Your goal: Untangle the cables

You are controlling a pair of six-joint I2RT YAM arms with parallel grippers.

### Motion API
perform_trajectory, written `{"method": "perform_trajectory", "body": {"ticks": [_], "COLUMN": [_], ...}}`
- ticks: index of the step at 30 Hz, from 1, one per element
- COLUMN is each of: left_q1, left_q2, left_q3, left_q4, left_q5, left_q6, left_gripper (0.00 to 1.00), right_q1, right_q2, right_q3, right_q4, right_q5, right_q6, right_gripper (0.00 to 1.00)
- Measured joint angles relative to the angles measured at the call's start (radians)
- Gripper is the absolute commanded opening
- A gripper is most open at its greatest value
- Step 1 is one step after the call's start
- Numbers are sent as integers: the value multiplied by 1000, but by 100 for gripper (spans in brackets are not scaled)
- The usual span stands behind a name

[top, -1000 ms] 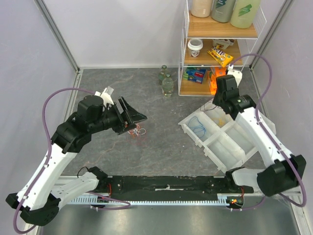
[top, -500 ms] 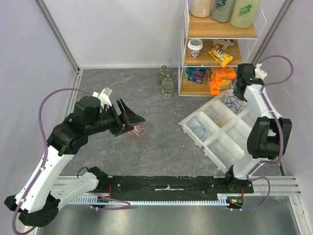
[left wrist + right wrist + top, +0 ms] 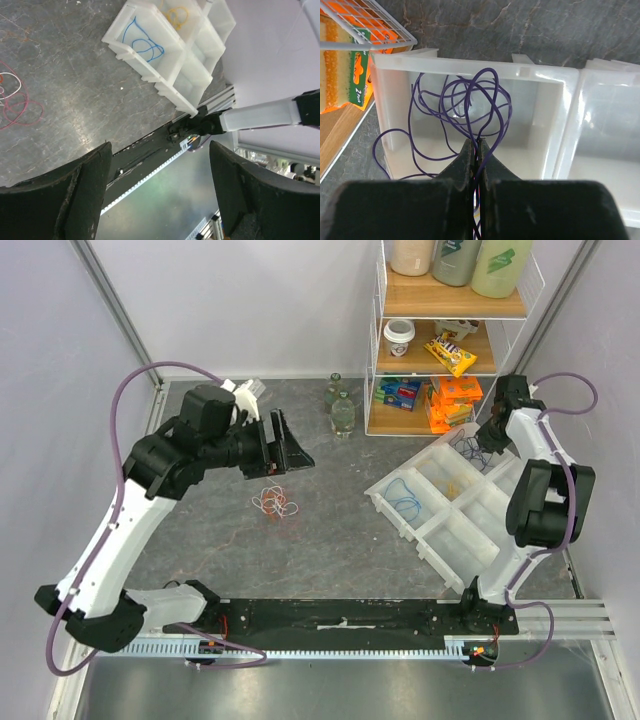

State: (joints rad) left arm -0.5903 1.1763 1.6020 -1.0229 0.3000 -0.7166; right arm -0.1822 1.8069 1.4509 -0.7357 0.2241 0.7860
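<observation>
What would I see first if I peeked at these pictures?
Probably the right gripper, pinched shut on a loopy purple cable and dangling it over the white tray, at the compartment nearest the shelf. Next comes the left gripper, wide open, hovering near a little tangle of red, white and orange cables on the grey table. A blue cable lies curled in another tray compartment.
</observation>
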Motion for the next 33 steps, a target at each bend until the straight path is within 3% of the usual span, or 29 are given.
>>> {"method": "perform_trajectory", "body": {"ticks": [14,16,18,20,28,33], "left_q1": [29,35,40,43,45,46], "left_q2": [137,146,157,172,246,270], "left_q3": [140,150,156,158,159,158], "left_q4": [-116,-117,-120,-120,-103,-71], "left_q5": [50,51,56,68,126,198], "left_q6": [236,264,290,308,333,327], "left_gripper": [86,86,86,86,85,84], "right_q1": [16,19,24,28,31,35], "right_q2": [122,124,125,123,55,-63], "right_q3": [69,70,71,71,72,72], "right_q4": [-31,-34,-37,-35,-62,-98], "right_q5": [2,-4,-13,-20,-57,-66], "right_q6": [-42,-62,-85,-112,-175,-227], "right_gripper": [9,18,37,48,63,67]}}
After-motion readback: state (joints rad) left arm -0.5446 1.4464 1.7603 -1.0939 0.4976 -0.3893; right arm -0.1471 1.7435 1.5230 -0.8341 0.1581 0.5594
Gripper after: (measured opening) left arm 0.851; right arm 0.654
